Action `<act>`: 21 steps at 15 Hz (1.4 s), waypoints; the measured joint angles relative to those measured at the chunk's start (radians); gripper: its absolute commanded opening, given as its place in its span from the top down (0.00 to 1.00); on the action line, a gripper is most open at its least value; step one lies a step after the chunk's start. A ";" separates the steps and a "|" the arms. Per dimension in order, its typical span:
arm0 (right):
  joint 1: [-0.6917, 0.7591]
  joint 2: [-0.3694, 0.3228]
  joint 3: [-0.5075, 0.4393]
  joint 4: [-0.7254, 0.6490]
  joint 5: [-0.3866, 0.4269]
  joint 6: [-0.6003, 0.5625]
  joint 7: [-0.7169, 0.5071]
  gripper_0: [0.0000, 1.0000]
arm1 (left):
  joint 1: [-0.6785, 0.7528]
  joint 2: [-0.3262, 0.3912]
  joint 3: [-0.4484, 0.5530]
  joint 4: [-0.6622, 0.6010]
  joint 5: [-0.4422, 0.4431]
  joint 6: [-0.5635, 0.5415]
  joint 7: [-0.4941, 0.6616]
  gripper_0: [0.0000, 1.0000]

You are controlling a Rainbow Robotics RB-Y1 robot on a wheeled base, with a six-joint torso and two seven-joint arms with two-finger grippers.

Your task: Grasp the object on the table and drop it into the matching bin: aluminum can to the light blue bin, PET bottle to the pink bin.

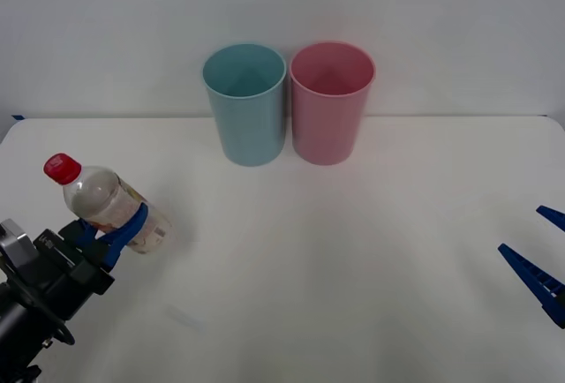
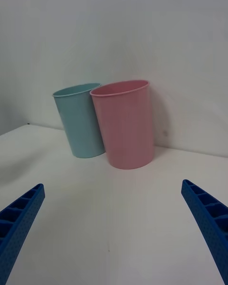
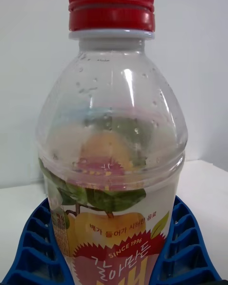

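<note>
Front view: left gripper (image 1: 113, 231) sits lower left of frame, blue ribbed fingers clamped around the PET bottle (image 1: 110, 202), one finger curving across its labelled lower body; bottle tilted, red cap (image 1: 62, 168) pointing up and left, base toward the right, cannot tell if the base touches the table (image 1: 353, 295). Bottle is clear smooth plastic, pale label, rounded shoulder. Light blue bin (image 1: 246, 105) and pink bin (image 1: 330, 103) stand upright side by side at upper centre, near the table's far edge, touching or almost; both smooth tapered round plastic cups, open mouths up. Table is plain white matte. Right gripper (image 1: 538, 255) at the lower right edge, two blue fingers spread apart, holding nothing, well apart from bottle and bins. Right wrist view: two blue ribbed fingers (image 2: 19, 218) at the bottom corners, spread wide, nothing between; pink bin centre frame, light blue bin just left of it and partly behind, both on the white table. Left wrist view: bottle upright in frame, very close, red ridged screw cap at top, clear shoulder with droplets inside, label with fruit and leaf print and orange-red lettering below; blue ribbed fingers (image 3: 33, 247) press on both sides of the labelled lower body at the bottom corners.
</note>
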 measured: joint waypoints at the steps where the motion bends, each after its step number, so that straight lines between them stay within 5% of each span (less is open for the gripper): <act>1: 0.000 0.000 0.000 0.000 0.000 0.000 0.000 0.00 | -0.011 0.000 0.000 -0.022 -0.015 0.008 0.038 1.00; 14: 0.000 0.000 0.000 0.000 0.000 0.000 0.000 0.00 | -0.356 -0.001 -0.009 -0.108 -0.249 0.133 0.483 1.00; 21: 0.000 0.000 0.000 0.000 0.000 0.000 0.000 0.00 | -0.568 0.000 -0.082 -0.039 -0.387 0.207 0.590 1.00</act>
